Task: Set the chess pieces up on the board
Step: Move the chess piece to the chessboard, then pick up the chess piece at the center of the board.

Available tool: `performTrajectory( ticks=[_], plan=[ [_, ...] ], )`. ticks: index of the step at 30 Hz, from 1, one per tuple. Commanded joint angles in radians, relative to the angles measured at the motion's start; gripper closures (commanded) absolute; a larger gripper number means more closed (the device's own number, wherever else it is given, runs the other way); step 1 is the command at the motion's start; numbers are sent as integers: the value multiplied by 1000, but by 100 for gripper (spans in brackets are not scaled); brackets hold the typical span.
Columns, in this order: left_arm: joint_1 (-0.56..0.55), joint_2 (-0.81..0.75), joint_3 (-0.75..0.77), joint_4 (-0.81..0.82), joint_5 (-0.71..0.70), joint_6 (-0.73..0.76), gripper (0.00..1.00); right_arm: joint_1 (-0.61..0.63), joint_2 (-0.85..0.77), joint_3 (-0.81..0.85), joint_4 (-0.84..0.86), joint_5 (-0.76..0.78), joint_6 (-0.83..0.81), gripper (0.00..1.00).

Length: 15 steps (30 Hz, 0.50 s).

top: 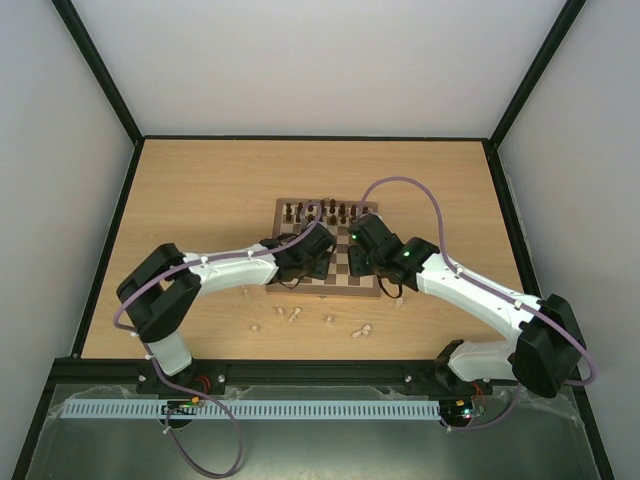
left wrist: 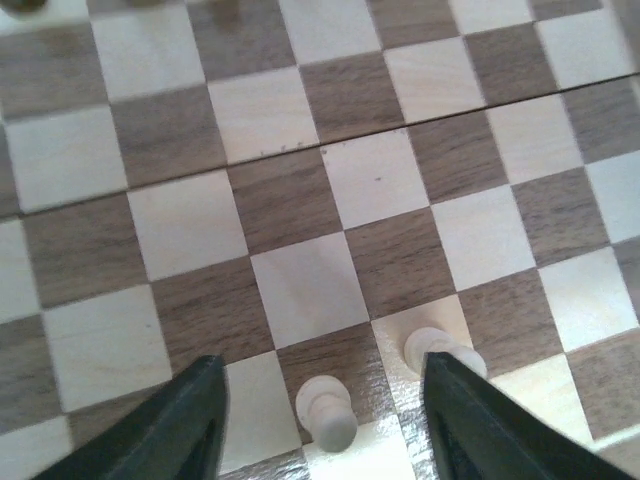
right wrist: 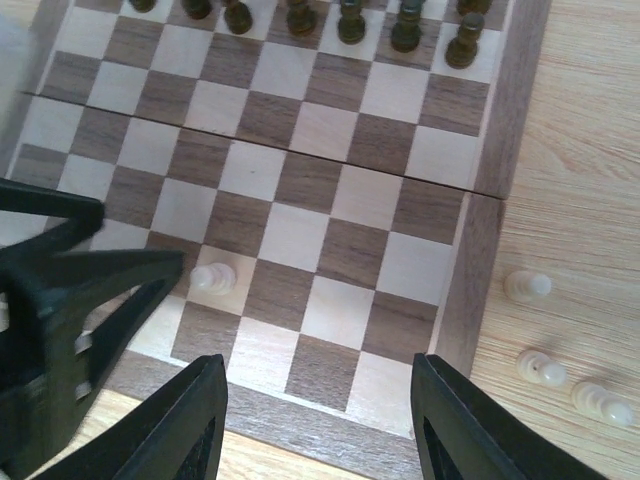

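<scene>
The board (top: 345, 262) lies mid-table with dark pieces along its far rows. My left gripper (left wrist: 322, 420) is open above the board's near rows. A cream pawn (left wrist: 326, 411) stands between its fingers, touching neither. A second cream pawn (left wrist: 432, 348) stands beside the right finger. My right gripper (right wrist: 318, 420) is open and empty over the board's near right corner (right wrist: 440, 350). One cream pawn (right wrist: 212, 278) stands on a light square there. Three cream pieces (right wrist: 527, 287) lie on the table right of the board. More cream pieces (top: 292, 314) lie loose in front of the board.
Dark brown pieces (right wrist: 350, 22) fill the board's far rows. The left arm's black fingers (right wrist: 90, 275) reach into the right wrist view at the left. Both arms (top: 230, 268) cross over the board's near half. Black frame rails (top: 110, 215) border the table.
</scene>
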Motion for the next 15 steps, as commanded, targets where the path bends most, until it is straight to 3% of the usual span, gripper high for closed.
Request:
performTrajectory(
  ticks=[1, 10, 15],
  plan=[
    [-5, -113, -21, -49, -50, 26, 38, -46, -16, -26, -33, 10, 27, 49],
    [-8, -288, -176, 16, -40, -43, 2, -234, 0, -95, 15, -29, 38, 50],
    [-8, -334, -211, 26, -52, -49, 1, -273, 50, -112, 48, -47, 35, 54]
  ],
)
